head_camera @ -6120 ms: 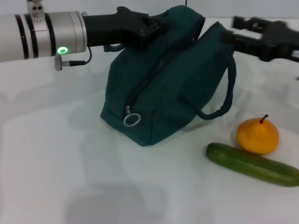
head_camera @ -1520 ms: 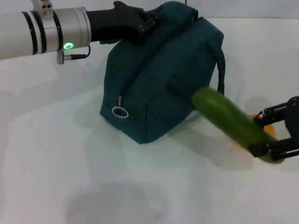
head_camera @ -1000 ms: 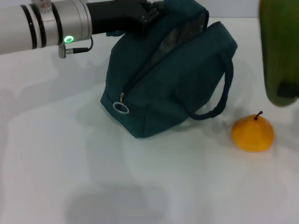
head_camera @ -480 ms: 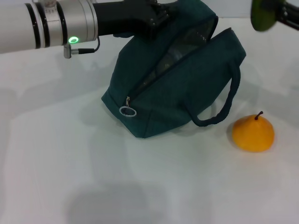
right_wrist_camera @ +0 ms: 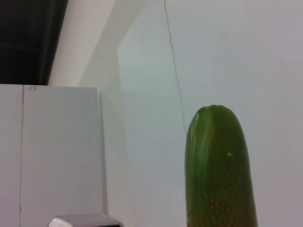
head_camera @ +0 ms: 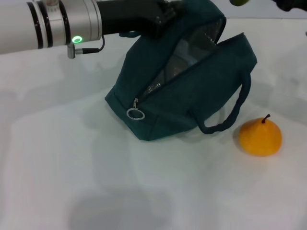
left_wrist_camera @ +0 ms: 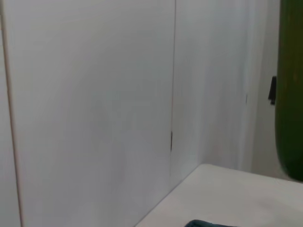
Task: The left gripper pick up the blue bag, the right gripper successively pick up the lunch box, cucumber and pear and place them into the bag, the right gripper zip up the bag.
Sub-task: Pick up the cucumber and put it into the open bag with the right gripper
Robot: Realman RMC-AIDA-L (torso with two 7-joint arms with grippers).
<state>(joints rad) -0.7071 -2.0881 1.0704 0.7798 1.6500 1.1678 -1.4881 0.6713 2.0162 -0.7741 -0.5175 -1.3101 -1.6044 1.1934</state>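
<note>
The blue bag (head_camera: 192,96) stands tilted on the white table, its zipper open, with the silver ring pull (head_camera: 135,114) at its near end. My left gripper (head_camera: 165,10) is shut on the bag's top edge and holds it up. Inside the opening a clear glossy surface shows, the lunch box (head_camera: 184,52). My right gripper (head_camera: 291,4) is at the top right edge, above the bag, shut on the cucumber (head_camera: 238,2), of which only the tip shows. The cucumber also shows in the right wrist view (right_wrist_camera: 220,170) and the left wrist view (left_wrist_camera: 291,90). The pear (head_camera: 260,136) lies right of the bag.
The white table (head_camera: 72,182) stretches to the left of the bag and in front of it. One loop handle (head_camera: 235,112) hangs from the bag's right side toward the pear. A white wall (left_wrist_camera: 94,94) stands behind the table.
My right gripper has lifted the cucumber from the table beside the pear up and over the bag. The left gripper has pulled the bag's opening wider and shifted it slightly right.
</note>
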